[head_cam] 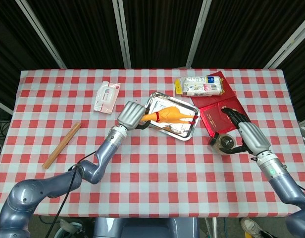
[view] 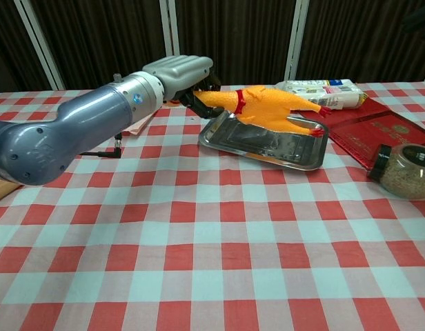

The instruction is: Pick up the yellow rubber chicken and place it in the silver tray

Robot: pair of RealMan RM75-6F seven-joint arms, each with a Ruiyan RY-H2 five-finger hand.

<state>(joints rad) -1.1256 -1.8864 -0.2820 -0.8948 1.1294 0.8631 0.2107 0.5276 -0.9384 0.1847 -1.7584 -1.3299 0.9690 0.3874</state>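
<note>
The yellow rubber chicken (head_cam: 173,114) (view: 269,105) hangs just over the silver tray (head_cam: 187,131) (view: 268,146), its red feet pointing right. My left hand (head_cam: 131,114) (view: 181,72) grips it by the neck at the tray's left edge. My right hand (head_cam: 249,136) hovers at the right, fingers spread and holding nothing, beside a small jar; the chest view does not show it.
A round jar of grains (head_cam: 223,142) (view: 404,169) lies right of the tray by a red packet (head_cam: 225,112) (view: 380,130). A white snack bag (head_cam: 200,86) (view: 317,87) lies behind. A plastic pouch (head_cam: 107,96) and a wooden stick (head_cam: 62,145) are on the left.
</note>
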